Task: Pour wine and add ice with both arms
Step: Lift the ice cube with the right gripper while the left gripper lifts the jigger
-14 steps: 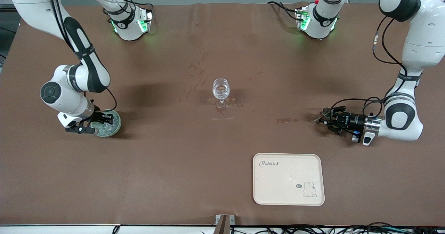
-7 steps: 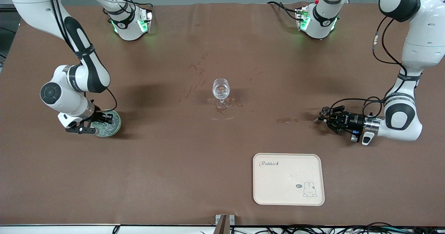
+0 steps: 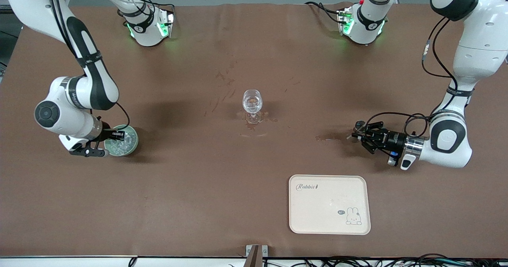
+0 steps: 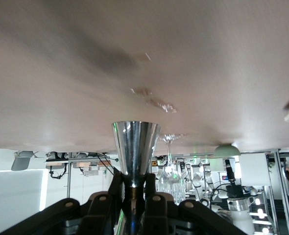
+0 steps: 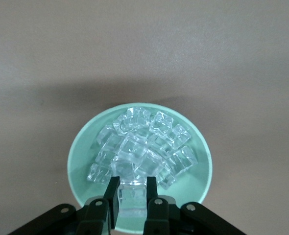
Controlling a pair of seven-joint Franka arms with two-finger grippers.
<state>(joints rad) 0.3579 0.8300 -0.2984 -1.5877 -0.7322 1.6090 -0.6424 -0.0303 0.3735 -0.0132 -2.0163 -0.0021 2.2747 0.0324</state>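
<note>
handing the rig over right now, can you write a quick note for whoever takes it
Right gripper: shut on an ice cube, over the pale green bowl of ice at the right arm's end of the table.
Left gripper: shut on a shiny metal cup, held upright low over the table at the left arm's end.
Wine glass: upright mid-table. Cream tray lies nearer the front camera.
Done: both grasps.
Left: carry the cup and the cube to the glass, pour, drop.

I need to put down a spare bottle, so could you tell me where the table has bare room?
Bare cloth lies between the wine glass and the tray, and between the glass and the bowl of ice. It is crowded at the bowl, where the right gripper grips ice, and around the left gripper holding a metal cup.
</note>
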